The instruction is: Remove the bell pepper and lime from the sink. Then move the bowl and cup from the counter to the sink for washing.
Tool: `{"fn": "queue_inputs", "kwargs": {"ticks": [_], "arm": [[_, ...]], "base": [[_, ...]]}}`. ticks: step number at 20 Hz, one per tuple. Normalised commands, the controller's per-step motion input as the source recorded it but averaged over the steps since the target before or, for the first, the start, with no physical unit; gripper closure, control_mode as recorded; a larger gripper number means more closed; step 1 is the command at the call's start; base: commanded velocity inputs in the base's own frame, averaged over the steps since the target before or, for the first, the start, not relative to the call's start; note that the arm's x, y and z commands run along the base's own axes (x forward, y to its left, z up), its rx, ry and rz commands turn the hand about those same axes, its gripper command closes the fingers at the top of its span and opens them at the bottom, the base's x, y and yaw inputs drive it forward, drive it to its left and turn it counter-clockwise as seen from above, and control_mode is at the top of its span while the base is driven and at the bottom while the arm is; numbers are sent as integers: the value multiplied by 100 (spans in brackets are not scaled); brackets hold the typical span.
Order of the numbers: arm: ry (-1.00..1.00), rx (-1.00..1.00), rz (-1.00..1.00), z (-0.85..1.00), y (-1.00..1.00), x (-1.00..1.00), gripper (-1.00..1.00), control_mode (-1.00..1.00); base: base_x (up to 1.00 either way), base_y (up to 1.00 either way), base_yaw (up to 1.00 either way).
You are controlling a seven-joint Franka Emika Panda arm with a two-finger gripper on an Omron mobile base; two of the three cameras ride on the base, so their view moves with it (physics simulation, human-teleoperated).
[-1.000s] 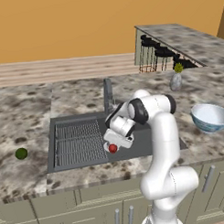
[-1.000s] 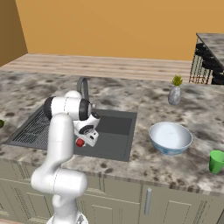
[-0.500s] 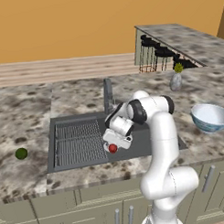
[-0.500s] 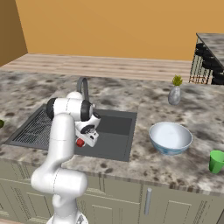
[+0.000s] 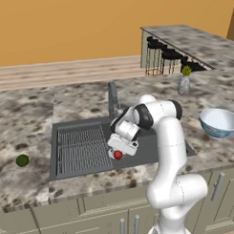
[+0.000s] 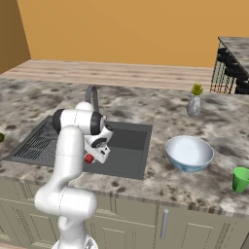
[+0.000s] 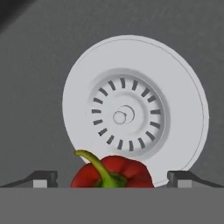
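The red bell pepper (image 7: 113, 173) lies on the floor of the dark sink (image 5: 146, 149), at the edge of the white drain ring (image 7: 131, 109). My gripper (image 7: 112, 178) is down in the basin, open, with a fingertip on either side of the pepper and a small gap to each. From the base, the pepper (image 5: 118, 155) (image 6: 89, 158) shows just under the hand. The lime (image 5: 22, 160) rests on the counter left of the sink. To the sink's right, the bowl (image 5: 219, 122) (image 6: 189, 153) sits on the counter, and the green cup (image 6: 240, 179) stands further right.
A ribbed rack (image 5: 82, 149) fills the sink's left half and the dark faucet (image 5: 112, 97) rises behind the basin. A grey vase with a plant (image 6: 194, 103) stands at the back right. The raised bar with stools (image 5: 183, 45) is further back.
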Motion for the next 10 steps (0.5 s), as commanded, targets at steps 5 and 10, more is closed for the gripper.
{"fn": "queue_inputs", "kwargs": {"ticks": [5, 10], "arm": [[4, 0, 1, -8, 7, -1, -100, -100], [2, 0, 2, -6, 8, -6, -100, -100]], "base": [[0, 0, 0], [0, 0, 0]]}}
